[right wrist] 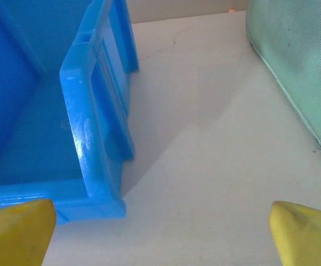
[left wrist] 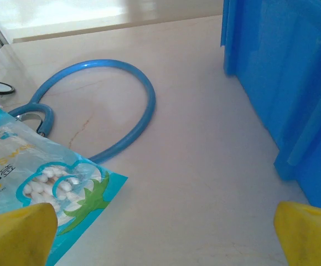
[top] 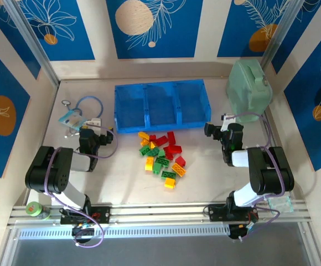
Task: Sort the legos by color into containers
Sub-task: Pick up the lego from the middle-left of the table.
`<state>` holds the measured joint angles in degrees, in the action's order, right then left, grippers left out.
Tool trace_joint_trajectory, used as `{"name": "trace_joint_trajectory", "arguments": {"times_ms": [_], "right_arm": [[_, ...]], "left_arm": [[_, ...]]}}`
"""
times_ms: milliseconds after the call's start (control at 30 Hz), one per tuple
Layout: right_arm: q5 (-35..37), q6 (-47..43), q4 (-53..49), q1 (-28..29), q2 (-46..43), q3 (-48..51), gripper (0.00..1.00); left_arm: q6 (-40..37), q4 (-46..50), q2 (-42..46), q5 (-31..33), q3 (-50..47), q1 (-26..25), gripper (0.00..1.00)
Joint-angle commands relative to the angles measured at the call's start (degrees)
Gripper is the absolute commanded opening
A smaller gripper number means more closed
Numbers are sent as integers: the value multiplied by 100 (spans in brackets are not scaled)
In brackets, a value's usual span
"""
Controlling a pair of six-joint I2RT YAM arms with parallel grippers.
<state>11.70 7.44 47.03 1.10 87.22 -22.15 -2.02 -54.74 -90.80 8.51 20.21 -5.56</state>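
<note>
A pile of red, green and yellow legos (top: 162, 157) lies on the table just in front of the blue tray (top: 161, 87), whose three compartments look empty. My left gripper (top: 89, 137) hovers above the table at the left of the pile, open, with nothing between its yellow fingertips (left wrist: 16, 233); the tray's left wall (left wrist: 282, 83) stands to its right. My right gripper (top: 226, 134) sits right of the pile, open and empty, its fingertips (right wrist: 304, 235) wide apart near the tray's right front corner (right wrist: 94, 188).
A blue stethoscope (top: 86, 105) and a packet of cotton swabs (left wrist: 33, 177) lie at the left, close to the left gripper. A pale green lidded box (top: 249, 88) stands at the back right. A jar with a green lid (top: 34, 209) sits by the left base.
</note>
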Motion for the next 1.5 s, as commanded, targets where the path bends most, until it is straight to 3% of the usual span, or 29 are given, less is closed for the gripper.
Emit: {"name": "trace_joint_trajectory", "arguments": {"times_ms": [0,1300,1400,1467], "right_arm": [[-89,-59,72,-20,-7,-88,99],[-104,10,-44,-36,-175,-156,99],[-171,-95,-1975,46,-1152,-833,99],[-275,-44,-2541,102,-1747,-1102,99]], "left_arm": [[-51,-2,107,-115,80,73,100],[-62,-4,124,-13,87,76,100],[-112,1285,859,851,423,-205,100],[118,2517,1324,1279,937,-310,100]]}}
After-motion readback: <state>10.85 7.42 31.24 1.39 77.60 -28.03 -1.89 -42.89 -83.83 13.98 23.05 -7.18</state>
